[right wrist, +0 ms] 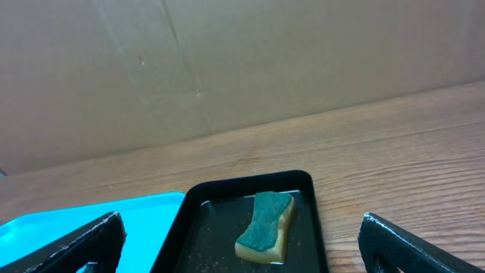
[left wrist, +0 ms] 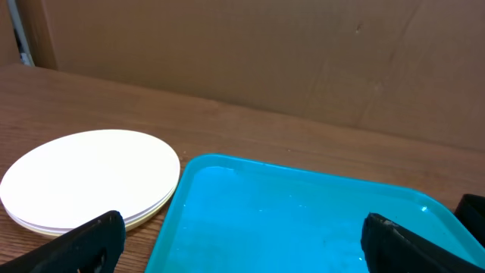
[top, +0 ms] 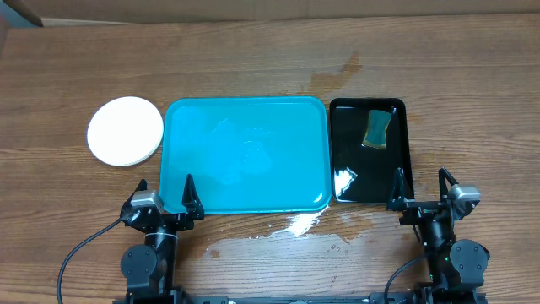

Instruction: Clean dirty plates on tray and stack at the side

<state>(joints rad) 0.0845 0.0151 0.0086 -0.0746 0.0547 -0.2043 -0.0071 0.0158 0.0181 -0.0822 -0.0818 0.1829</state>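
The plates (top: 125, 131) lie in one stack on the wooden table (top: 253, 59), just beside the left edge of the turquoise tray (top: 245, 152) and not touching it. The top plate is white, and in the left wrist view the plates (left wrist: 91, 178) show more than one rim at the near edge. The tray sits in the middle of the table, and its surface has some pale, wet-looking streaks. To the right of it, very close, is a narrower black tray (top: 371, 181), and a sponge (top: 377, 127) with a green top lies in its far part. On the table near the trays there is a whitish wet patch (top: 299, 224). The left gripper (top: 165, 182) is at the near left corner of the turquoise tray, its jaws spread wide and holding nothing. The right gripper (top: 419, 175) is at the near right corner of the black tray, also wide apart and holding nothing. Behind the table stands a brown cardboard wall (left wrist: 303, 61).
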